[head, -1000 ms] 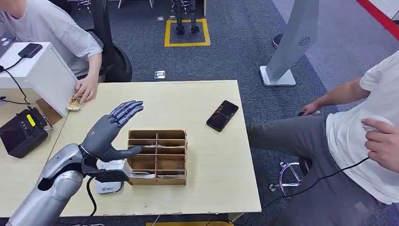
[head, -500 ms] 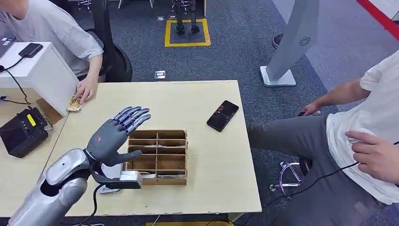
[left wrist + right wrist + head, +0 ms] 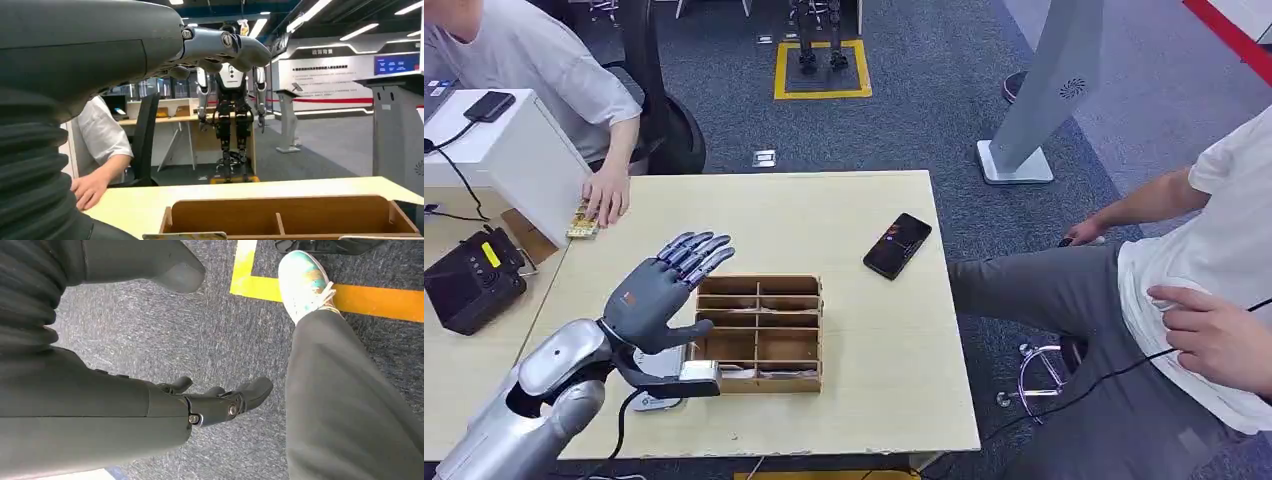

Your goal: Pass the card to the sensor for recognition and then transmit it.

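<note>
Wooden organizer (image 3: 760,333), one phone (image 3: 896,245), two people

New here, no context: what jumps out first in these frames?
The robot's left hand, fingers spread and holding nothing, hovers at the left end of a wooden divided box on the pale table. A black phone lies towards the table's right edge, and a person's hand rests on the far left corner.

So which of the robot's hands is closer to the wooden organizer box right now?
Left. The left hand hovers open at the wooden organizer box, over its near-left edge; the right hand hangs by the floor, away from the table.
</note>
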Controlling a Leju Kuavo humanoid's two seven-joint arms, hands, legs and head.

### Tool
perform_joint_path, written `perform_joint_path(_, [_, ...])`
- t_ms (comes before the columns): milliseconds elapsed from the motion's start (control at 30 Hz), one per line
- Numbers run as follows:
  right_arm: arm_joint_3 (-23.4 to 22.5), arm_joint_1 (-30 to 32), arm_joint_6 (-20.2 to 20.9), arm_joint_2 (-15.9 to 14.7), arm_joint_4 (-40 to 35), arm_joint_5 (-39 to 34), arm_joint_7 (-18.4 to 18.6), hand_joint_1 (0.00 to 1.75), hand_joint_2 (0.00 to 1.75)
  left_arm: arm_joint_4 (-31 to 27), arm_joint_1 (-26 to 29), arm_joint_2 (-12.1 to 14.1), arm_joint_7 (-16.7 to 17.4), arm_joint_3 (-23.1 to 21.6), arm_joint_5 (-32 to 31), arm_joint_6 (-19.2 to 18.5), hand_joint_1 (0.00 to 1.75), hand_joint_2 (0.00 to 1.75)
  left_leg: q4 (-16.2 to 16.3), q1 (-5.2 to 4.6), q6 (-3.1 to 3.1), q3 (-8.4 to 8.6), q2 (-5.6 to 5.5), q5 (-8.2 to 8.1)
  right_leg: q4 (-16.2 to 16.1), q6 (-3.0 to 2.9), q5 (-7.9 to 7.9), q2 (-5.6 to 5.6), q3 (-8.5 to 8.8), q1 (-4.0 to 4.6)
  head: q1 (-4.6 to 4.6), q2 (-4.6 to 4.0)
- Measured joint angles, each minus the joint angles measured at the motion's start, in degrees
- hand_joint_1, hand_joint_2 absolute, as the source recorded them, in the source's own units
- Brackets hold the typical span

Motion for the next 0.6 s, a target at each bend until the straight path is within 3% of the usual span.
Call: perform_joint_path(600, [-0.26,0.27,0.00,0.00,0.00,-0.39,-0.22,0.00,1.75,3.34,0.01,1.38,-0.81,-0.57,-0.35,0.20,0.00,1.75,0.00,0.00,0.00,0.00,0.00,0.00,0.00,0.00,0.00,0.00,-0.01,0.00,0.00,0.00])
